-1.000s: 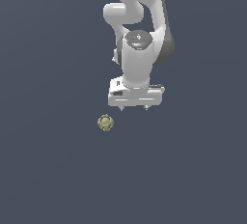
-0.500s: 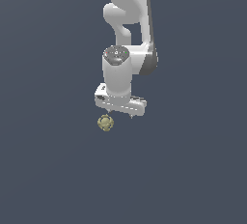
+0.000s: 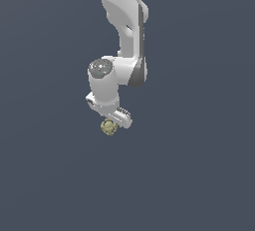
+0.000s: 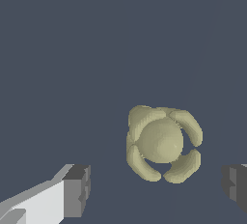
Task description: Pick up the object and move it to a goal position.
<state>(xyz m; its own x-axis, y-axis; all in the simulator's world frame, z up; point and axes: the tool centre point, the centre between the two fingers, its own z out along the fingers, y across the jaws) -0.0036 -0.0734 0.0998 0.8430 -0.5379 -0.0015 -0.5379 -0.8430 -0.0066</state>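
Currently, the gripper (image 3: 112, 121) is positioned directly above the object (image 3: 108, 127) in the exterior view. The white hand housing overlaps the upper edge of the object from this angle, so contact between the two cannot be confirmed there.

Gripper state: the jaws stand spread apart. In the wrist view, one grey finger pad (image 4: 77, 190) shows at one edge of the picture and the other pad (image 4: 235, 188) at the opposite edge, with a wide gap between them. Neither pad touches the object (image 4: 163, 143). Nothing is grasped.

Object location: the object rests on the flat dark blue-grey floor (image 3: 199, 165). In the wrist view it lies between the two finger pads but off centre, nearer the pad that is cut off at the picture edge. It also sits slightly beyond the line joining the two pads, farther from the camera side of the fingers.

Object description: a small, roundish, olive-tan body with a smooth central dome surrounded by several curved lobes, giving a bumpy outline. It is much smaller than the gripper housing.

Arm posture: the white arm (image 3: 123, 16) descends from the upper edge of the exterior view, with the wrist joint (image 3: 103, 78) just above the hand.
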